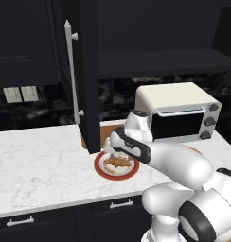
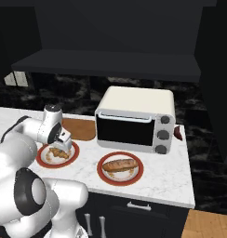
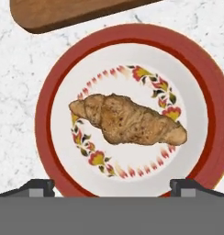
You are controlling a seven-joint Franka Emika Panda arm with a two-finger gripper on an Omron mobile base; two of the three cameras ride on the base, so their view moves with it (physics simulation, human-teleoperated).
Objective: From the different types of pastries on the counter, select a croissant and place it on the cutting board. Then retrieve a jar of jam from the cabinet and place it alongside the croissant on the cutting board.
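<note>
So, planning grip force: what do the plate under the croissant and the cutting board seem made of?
The plate looks like glazed ceramic: smooth white face, red rim, painted floral ring. The cutting board looks like matte wood: brown with faint grain streaks. Both are rendered, so this is appearance only.

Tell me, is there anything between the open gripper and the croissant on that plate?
Nothing: in the hand view the gripper hangs open above the croissant, with just bare white plate between its fingertips and the pastry.

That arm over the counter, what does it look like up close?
The arm is built of rounded, glossy white segments with dark bands at the joints, like a thick bent tube. It ends in a small pale gripper with two little dark fingertips. No loose cables or markings are visible.
</note>
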